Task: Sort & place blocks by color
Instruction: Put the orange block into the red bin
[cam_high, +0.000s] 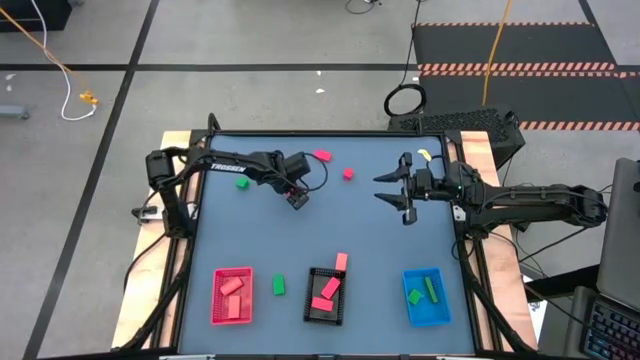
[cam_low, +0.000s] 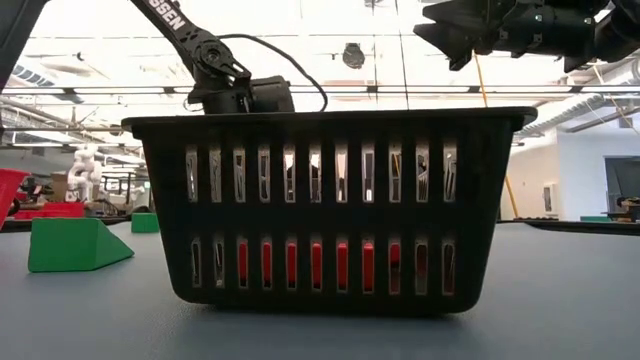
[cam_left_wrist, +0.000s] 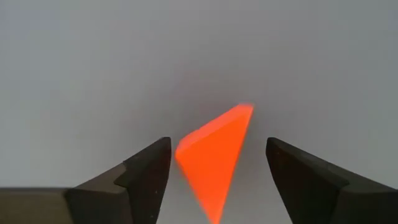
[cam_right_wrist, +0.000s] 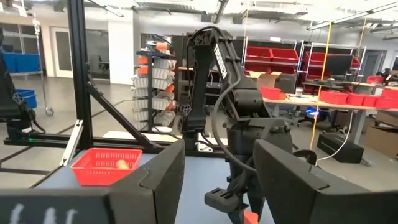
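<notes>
My left gripper (cam_high: 297, 198) points down over the table's middle and is open. An orange-red wedge block (cam_left_wrist: 214, 158) lies between its fingers, which stand on either side of it. My right gripper (cam_high: 384, 188) hovers open, right of centre, level and pointing left. Loose blocks lie on the table: a pink-red one (cam_high: 321, 156), a red one (cam_high: 348, 173), a green one (cam_high: 242, 183) and a green wedge (cam_high: 279, 286). A salmon block (cam_high: 341, 262) leans on the black tray's far rim. All three trays hold blocks.
Red tray (cam_high: 232, 296), black tray (cam_high: 326, 297) and blue tray (cam_high: 427, 298) stand in a row along the near edge. The black tray (cam_low: 330, 210) fills the low view, with the green wedge (cam_low: 75, 245) to its left. The table's middle between the arms holds a red block.
</notes>
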